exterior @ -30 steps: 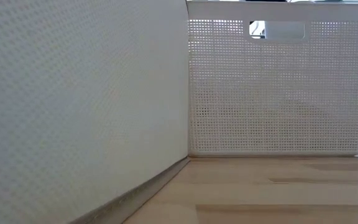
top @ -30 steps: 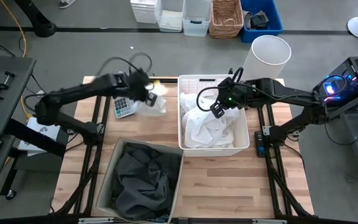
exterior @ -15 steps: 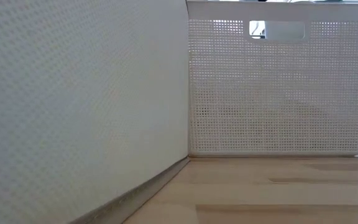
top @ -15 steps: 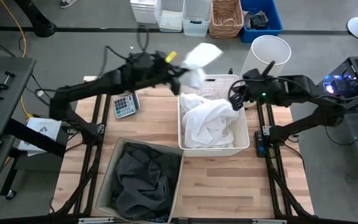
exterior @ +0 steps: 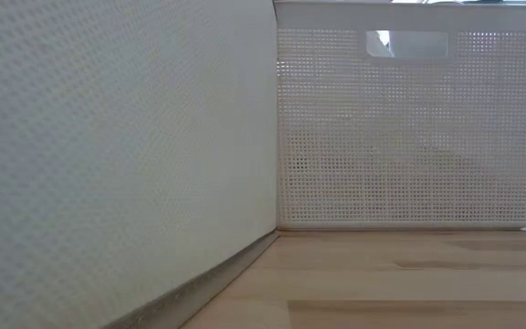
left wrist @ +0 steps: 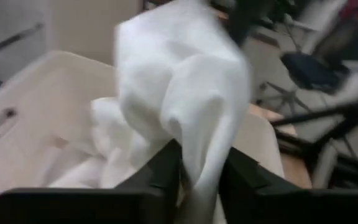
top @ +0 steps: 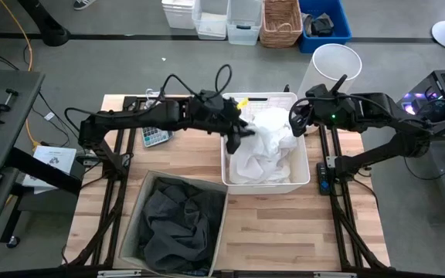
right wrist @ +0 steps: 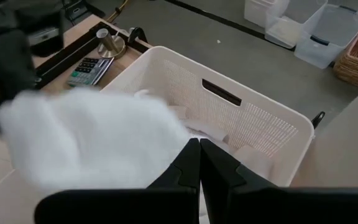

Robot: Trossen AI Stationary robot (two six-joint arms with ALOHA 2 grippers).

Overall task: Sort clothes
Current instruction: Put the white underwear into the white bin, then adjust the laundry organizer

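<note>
My left gripper reaches from the table's left over the left rim of the white slotted basket and is shut on a white garment. The garment spreads above the pile of white clothes in the basket. My right gripper hovers at the basket's far right corner, shut and empty; its wrist view shows the fingers closed together. Dark grey clothes lie in a second bin at the near left. My left gripper pinches a bunched part of the white garment between its two fingers. It comes from the table's left, slanting down. The rest of the garment billows ahead of the fingers, over the basket and its white pile.
A calculator lies on the table left of the basket. A tall white cylinder stands at the far right corner. The low view shows only the two bins' walls. Bare wood lies at the near right.
My left gripper has carried the white garment from above the table beside the calculator, swung it up and toward the right, and come down over the white basket; the garment now spreads over the pile. My right gripper has drawn out of the basket toward its far right corner.
</note>
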